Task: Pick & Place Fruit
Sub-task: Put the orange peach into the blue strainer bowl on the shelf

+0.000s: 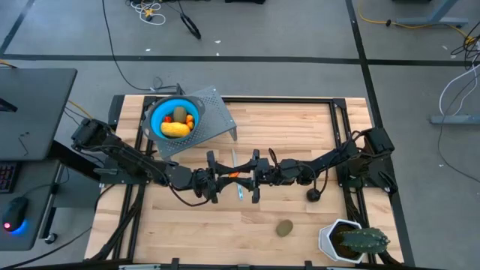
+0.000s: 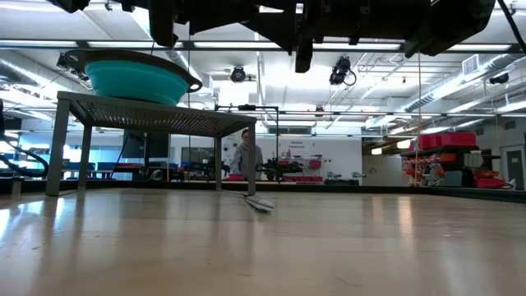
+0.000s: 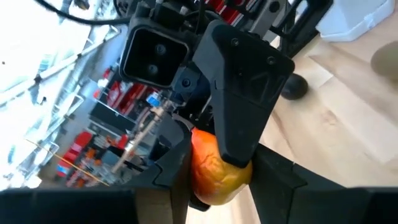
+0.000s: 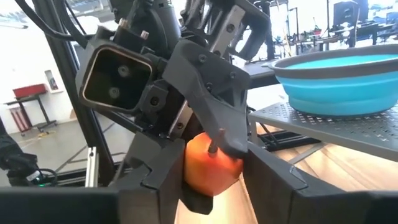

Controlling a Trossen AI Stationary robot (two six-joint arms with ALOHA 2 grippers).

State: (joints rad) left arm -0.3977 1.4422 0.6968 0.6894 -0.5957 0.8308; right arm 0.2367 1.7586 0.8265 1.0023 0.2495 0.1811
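High view: orange fruit (image 1: 237, 175) between claws

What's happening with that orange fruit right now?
Left gripper and right gripper meet mid-table, both around the orange fruit, mid-handover. Blue bowl waits on the rack. Nothing blocking.

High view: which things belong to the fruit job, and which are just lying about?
Job: orange-red fruit between left gripper and right gripper mid-table; kiwi-like oval and black ball on the table; blue bowl holding yellow fruit.
Lying about: silvery stick, potted plant.
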